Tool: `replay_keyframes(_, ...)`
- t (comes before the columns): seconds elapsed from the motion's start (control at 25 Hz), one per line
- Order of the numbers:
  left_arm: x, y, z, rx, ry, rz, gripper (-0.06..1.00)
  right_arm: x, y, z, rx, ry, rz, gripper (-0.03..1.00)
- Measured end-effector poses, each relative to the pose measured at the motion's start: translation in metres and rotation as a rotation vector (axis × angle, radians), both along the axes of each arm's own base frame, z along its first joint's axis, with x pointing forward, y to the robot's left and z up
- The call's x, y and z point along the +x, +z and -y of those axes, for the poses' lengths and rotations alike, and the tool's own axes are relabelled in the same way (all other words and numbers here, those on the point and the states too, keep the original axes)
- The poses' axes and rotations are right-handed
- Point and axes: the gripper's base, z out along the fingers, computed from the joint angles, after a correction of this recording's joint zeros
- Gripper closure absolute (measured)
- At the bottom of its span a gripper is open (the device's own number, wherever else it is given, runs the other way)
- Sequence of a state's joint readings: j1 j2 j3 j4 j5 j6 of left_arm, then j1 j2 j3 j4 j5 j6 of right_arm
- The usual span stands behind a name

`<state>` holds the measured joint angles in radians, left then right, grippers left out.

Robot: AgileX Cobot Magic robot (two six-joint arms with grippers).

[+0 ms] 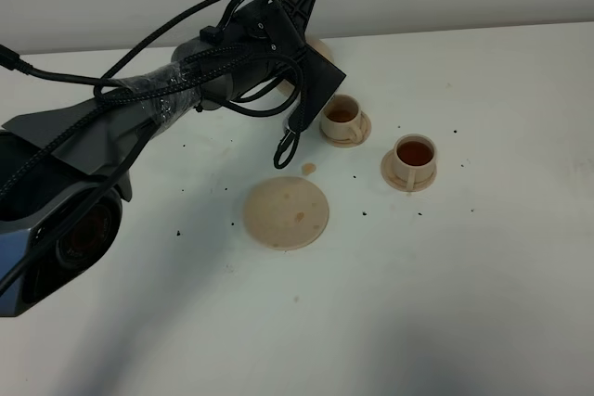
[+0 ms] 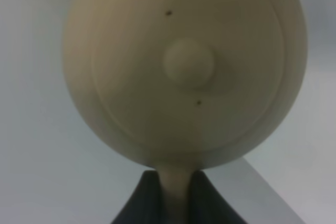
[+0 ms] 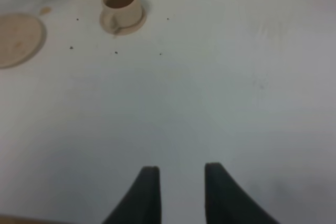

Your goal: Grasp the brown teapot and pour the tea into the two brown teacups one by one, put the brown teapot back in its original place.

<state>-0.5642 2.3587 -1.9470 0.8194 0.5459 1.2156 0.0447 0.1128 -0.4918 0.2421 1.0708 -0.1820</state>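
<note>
two teacups (image 1: 345, 121) (image 1: 413, 162), one bare saucer (image 1: 286, 212), one teapot (image 2: 184, 66) clenched in left jaws, right jaws released

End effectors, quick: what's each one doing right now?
Left end effector: shut, holding the squat rounded beige-tan teapot.
Right end effector: open, holding nothing.

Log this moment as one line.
left fingers: shut on beige teapot handle | right fingers: open, empty, above table | teacup beside arm: tea inside | other teacup: tea inside | saucer: bare, stained
</note>
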Motion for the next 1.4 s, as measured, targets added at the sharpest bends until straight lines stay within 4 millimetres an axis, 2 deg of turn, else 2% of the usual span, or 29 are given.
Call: replay_keyframes(1.4, 0.0024, 0.0028, 0.0072, 0.034, -0.129, 0.039, 0.79, 0.0000, 0.0000, 0.0000, 0.000, 0.000, 0.000, 0.73)
